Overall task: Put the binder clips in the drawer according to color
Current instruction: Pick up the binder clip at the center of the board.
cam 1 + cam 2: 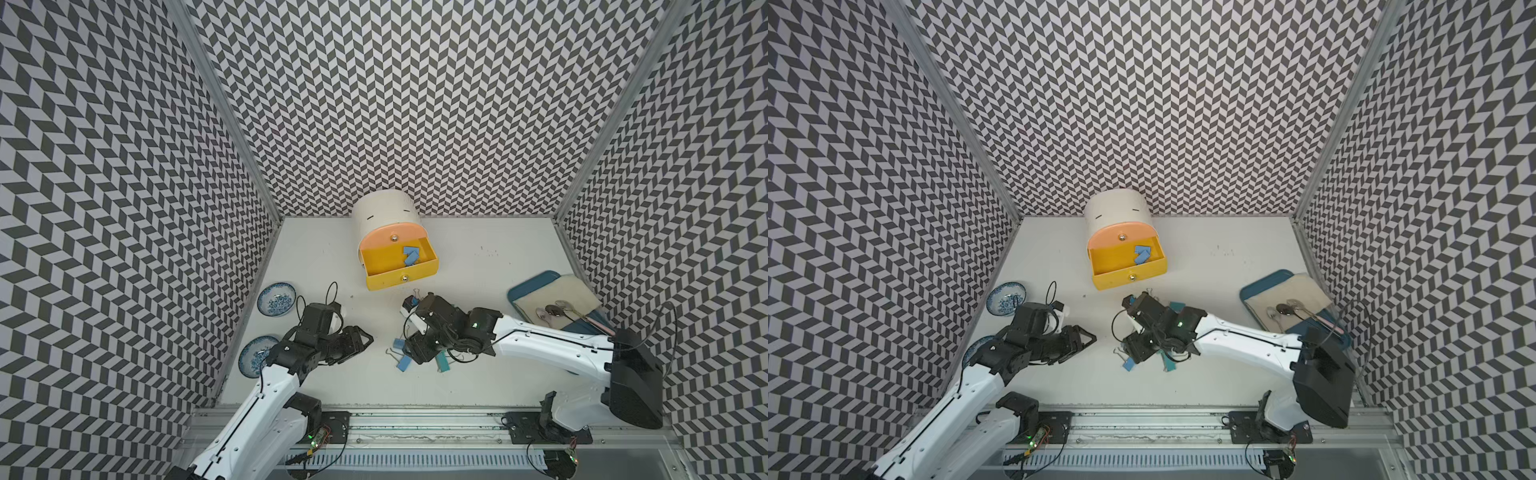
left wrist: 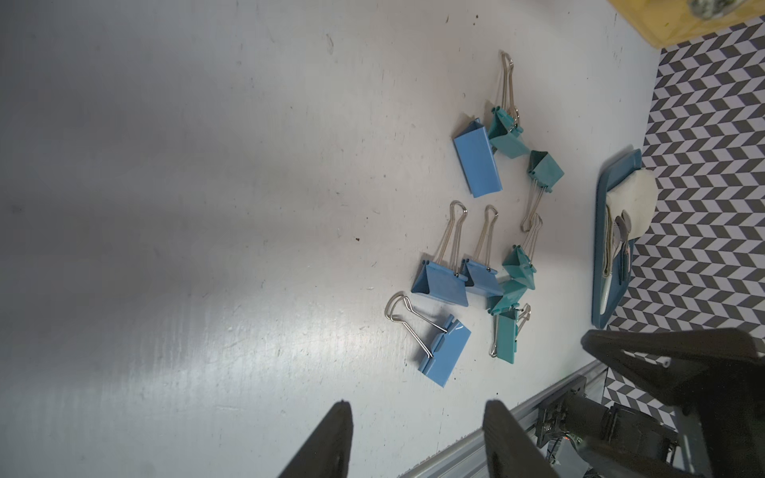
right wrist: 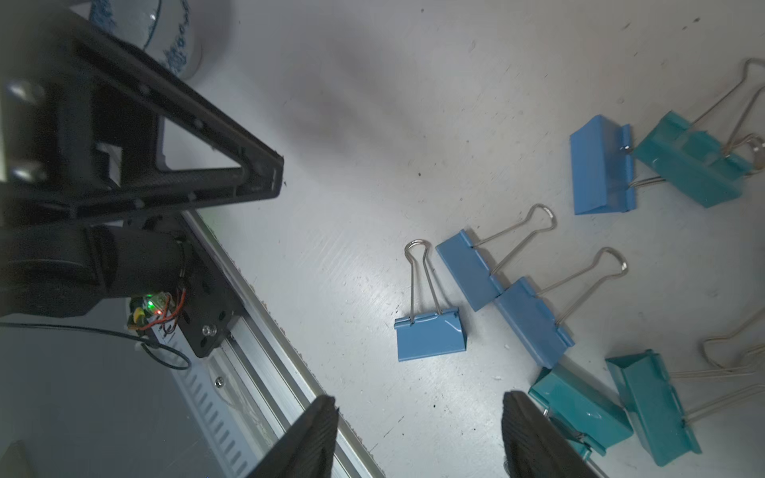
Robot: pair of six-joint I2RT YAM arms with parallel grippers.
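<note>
Binder clips point(image 3: 534, 327) lie scattered just in front of the open yellow drawer point(image 1: 382, 278), beneath your right gripper point(image 3: 418, 397), fingers point(image 3: 314, 438) wide and empty, one blue clip point(image 3: 430, 339) dead ahead, long axis running finger to finger.

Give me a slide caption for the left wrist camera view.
Scattered blue and teal binder clips with silver wire handles on a white table, the left gripper open nearby.

No legible text, no labels, no numbers anywhere
</note>
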